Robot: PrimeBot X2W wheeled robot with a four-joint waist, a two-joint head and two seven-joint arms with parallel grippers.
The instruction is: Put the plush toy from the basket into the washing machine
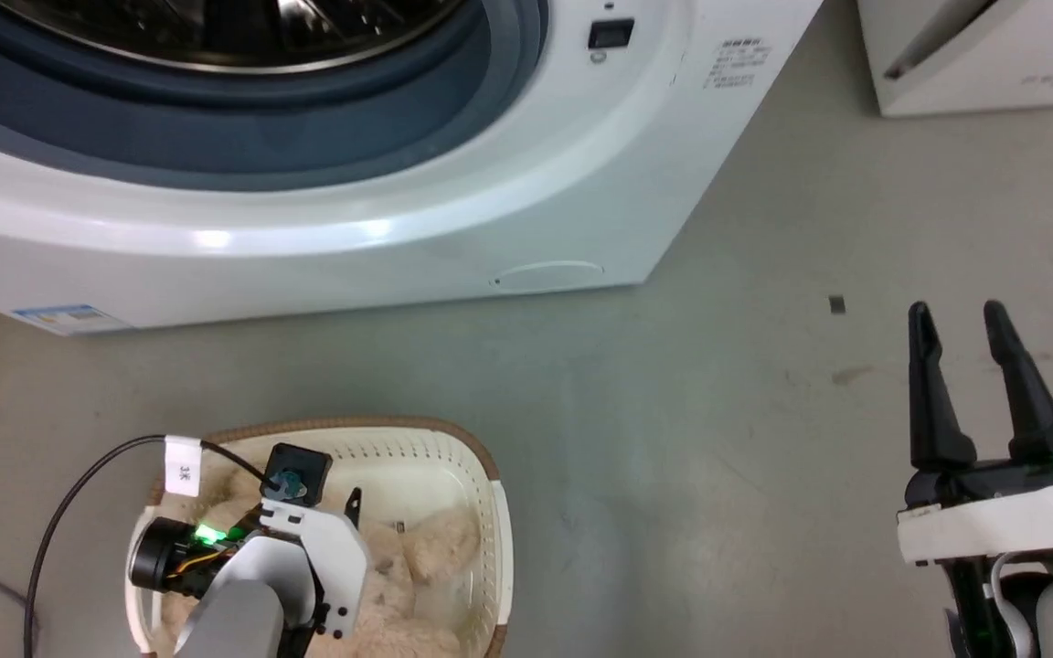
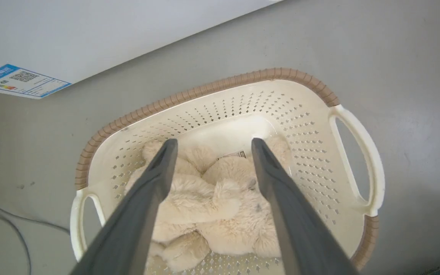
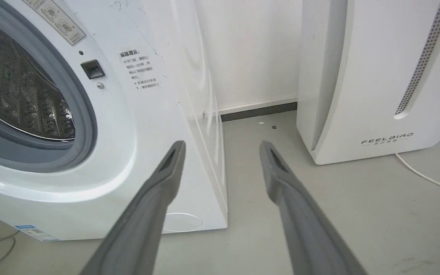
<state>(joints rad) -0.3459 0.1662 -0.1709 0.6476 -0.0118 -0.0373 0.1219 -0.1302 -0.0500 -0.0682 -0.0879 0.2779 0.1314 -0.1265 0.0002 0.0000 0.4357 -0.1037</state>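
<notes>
One cream-white perforated plastic laundry basket with a brown rim (image 2: 204, 89) stands on the grey floor (image 1: 673, 411), just in front of the one big white front-loading washing machine (image 1: 398, 228). In the basket lies the one fluffy cream-beige plush toy (image 2: 212, 202), curled across its bottom. The machine's grey-gasketed porthole is uncovered, and its perforated steel drum (image 3: 13, 95) shows. Of the two grippers, the left gripper (image 2: 213, 142) hangs over the basket with its jaws released and spread above the toy, gripping nothing. The right gripper (image 1: 956, 311) is in front of the machine's right corner, also parted and empty. One plain white slanted appliance (image 3: 357, 76) stands to the machine's right.
</notes>
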